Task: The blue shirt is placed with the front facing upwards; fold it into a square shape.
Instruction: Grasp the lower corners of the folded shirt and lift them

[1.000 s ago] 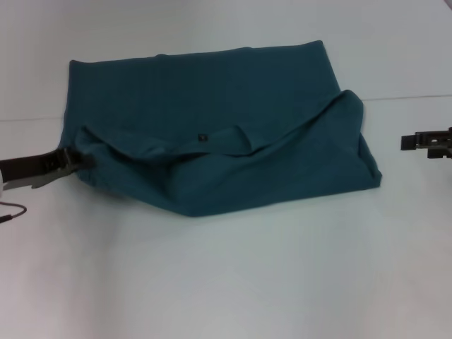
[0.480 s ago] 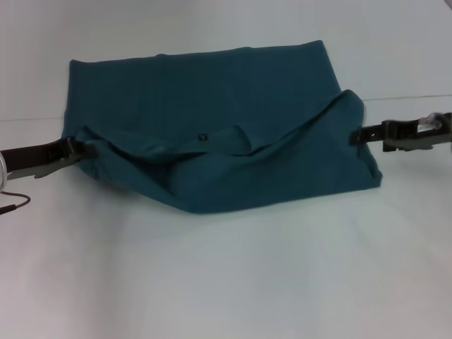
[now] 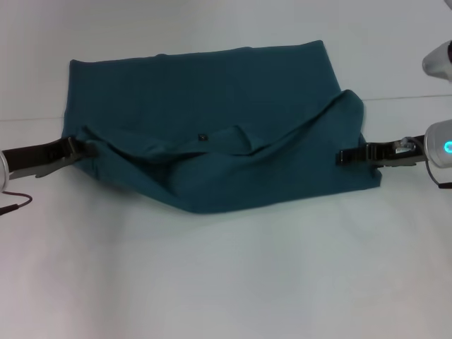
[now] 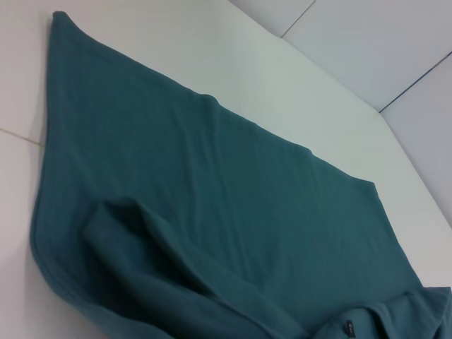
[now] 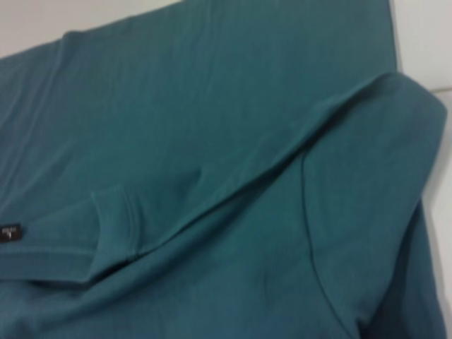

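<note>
shirt: dark teal-blue cotton T-shirt (image 3: pixel 212 131) part-folded, mid white table (image 3: pixel 226 282), plain side up
left gripper (image 3: pixel 78 149): at shirt's 9 o'clock edge, jaws probably pinching fabric
right gripper (image 3: pixel 344 157): at 3 o'clock edge, jaw state unreadable
why: both flanks engaged, likely for next fold

Blue shirt (image 3: pixel 219 134): teal, partly folded, rumpled near edge, small dark neck label showing, on table.

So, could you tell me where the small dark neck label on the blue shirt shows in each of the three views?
Head view: neck label near the middle of the blue shirt, on the folded collar edge.
Left wrist view: label at the lower edge, right of centre.
Right wrist view: label at the left edge, below mid-height.
Shared landmark: the folded sleeve cuff beside the label.
</note>
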Controlling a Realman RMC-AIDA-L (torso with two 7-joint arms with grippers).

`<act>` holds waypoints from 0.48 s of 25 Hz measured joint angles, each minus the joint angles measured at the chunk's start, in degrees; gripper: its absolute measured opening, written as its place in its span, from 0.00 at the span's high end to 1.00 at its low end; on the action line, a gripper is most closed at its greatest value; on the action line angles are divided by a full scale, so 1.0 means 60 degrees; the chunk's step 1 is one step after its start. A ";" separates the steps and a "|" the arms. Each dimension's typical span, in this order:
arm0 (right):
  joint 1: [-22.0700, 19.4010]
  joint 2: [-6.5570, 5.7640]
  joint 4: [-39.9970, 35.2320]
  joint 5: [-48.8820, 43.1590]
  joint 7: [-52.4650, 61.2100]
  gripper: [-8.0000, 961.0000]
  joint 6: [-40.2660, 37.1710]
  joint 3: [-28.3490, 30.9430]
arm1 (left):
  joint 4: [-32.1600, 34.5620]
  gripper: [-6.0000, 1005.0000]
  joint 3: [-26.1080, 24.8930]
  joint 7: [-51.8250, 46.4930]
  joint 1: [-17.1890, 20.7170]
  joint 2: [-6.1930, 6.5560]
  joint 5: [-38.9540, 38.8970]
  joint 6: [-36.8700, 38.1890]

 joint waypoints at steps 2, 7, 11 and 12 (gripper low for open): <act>-0.0023 0.0063 0.0003 -0.0003 0.0000 0.06 0.0104 -0.0120 | 0.0000 0.97 0.0000 0.0000 0.0001 -0.0002 -0.0002 -0.0003; -0.0037 0.0130 0.0042 -0.0008 -0.0010 0.06 0.0209 -0.0166 | 0.0000 0.97 0.0000 0.0000 0.0045 -0.0029 -0.0003 -0.0013; -0.0036 0.0177 0.0109 -0.0014 -0.0023 0.06 0.0319 -0.0269 | 0.0000 0.97 0.0000 0.0000 0.0078 -0.0034 -0.0003 -0.0013; -0.0035 0.0182 0.0115 -0.0015 -0.0024 0.06 0.0325 -0.0283 | 0.0000 0.97 0.0000 0.0000 0.0086 -0.0038 -0.0003 -0.0012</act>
